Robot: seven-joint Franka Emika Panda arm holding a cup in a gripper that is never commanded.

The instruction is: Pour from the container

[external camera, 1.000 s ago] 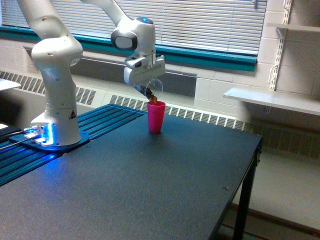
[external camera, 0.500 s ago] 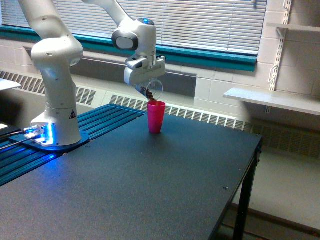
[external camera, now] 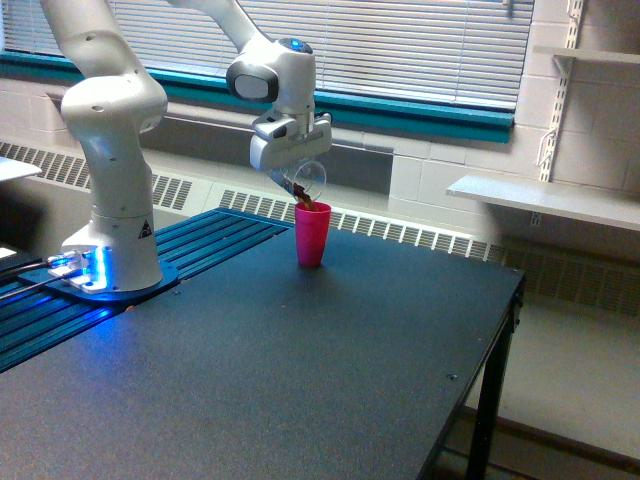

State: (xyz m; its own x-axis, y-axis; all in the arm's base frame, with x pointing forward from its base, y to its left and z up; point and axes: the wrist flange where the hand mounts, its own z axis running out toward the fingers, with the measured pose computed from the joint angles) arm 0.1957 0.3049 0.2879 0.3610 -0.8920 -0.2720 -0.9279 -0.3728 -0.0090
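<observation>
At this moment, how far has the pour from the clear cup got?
Done: the gripper holds the small clear plastic cup tipped over the upright opaque pink cup on the black table. In hand: brown granular contents sit at the clear cup's lowered lip, right above the pink rim. Left: emptying the rest, though the remaining amount is too small to judge.

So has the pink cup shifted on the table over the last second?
No. The pink cup stands at the same spot against the radiator grille behind it, while the gripper tips the clear cup over it.
</observation>
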